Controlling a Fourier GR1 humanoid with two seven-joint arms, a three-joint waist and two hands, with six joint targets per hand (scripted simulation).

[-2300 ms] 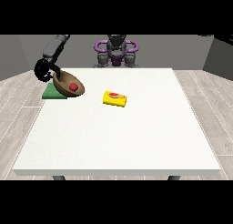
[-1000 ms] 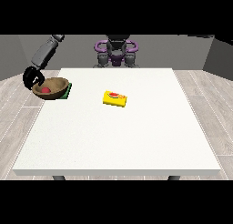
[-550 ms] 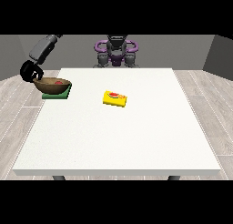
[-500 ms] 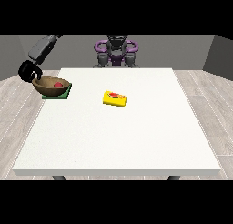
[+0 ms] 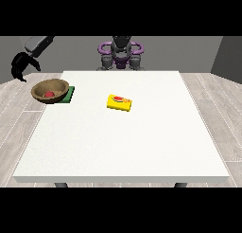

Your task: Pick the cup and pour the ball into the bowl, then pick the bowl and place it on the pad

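Note:
A brown wooden bowl [image 5: 49, 91] with a red ball [image 5: 48, 94] inside rests over the green pad [image 5: 70, 95] at the table's far left. Only the pad's right strip shows past the bowl, and the bowl's left side reaches past the table edge in this view. The black hand at the view's left [image 5: 21, 67] hangs above and left of the bowl, apart from it, fingers relaxed and drooping, holding nothing. A yellow cup [image 5: 119, 103] with a red patch lies on its side near the table's middle. No other hand shows.
The robot's torso with purple shoulders [image 5: 121, 53] stands behind the far edge of the white table [image 5: 123, 142]. Grey floor surrounds the table.
The hand at the view's left has let go of the bowl and lifted up and away to the left. The bowl has settled on the pad.

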